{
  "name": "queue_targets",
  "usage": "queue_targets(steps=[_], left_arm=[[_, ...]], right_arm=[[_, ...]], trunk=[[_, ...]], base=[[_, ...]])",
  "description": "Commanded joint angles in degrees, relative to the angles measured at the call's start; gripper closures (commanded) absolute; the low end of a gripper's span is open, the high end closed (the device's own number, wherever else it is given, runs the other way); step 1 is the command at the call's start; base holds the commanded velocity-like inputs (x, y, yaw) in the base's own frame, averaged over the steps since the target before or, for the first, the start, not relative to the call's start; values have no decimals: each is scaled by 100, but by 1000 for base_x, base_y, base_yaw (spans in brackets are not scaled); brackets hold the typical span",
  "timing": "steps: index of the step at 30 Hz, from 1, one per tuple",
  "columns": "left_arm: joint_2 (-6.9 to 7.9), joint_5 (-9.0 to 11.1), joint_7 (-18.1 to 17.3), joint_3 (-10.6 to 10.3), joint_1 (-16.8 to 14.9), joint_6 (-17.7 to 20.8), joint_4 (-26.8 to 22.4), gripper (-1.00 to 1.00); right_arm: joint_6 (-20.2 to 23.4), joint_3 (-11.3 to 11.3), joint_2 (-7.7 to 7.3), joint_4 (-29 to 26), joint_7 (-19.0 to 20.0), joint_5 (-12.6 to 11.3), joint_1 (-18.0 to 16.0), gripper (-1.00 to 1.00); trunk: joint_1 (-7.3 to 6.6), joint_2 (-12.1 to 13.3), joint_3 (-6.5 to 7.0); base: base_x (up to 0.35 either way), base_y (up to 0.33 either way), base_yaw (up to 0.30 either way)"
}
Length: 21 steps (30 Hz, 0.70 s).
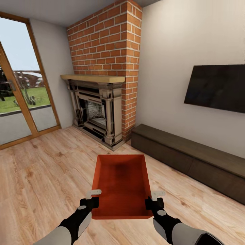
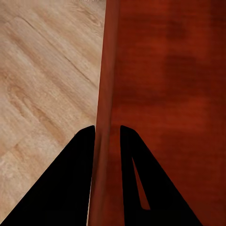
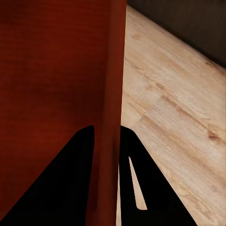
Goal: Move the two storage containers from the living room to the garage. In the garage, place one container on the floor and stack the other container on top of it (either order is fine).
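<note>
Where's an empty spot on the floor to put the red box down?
Bare wood floor lies left of the box, between it and the glass doors. A narrower strip runs between box and cabinet. It is tighter ahead, by the fireplace.

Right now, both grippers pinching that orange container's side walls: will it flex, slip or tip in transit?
The container probably stays stiff: its pinched walls look straight. Smooth walls could slip through the left gripper or right gripper. It looks empty, so probably light; opposite-side holds limit tipping.

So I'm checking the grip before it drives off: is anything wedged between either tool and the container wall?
Nothing visible. The left tool and right tool each straddle a side wall of the storage container, fingers directly against the wall, held above the wood-plank floor.
</note>
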Motion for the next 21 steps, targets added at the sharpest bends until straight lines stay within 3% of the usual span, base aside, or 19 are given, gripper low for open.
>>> queue_targets(steps=[1,21], left_arm=[[-22,-31,78,27,-6,-31,-22,100],[-22,-32,78,27,-5,-31,-12,100]], right_arm=[[-18,-171,38,22,-31,-132,-4,100],[-18,-171,38,22,-31,-132,-4,100]], trunk=[[0,-4,3],[0,-4,186]], base=[[0,0,0],[0,0,0]])
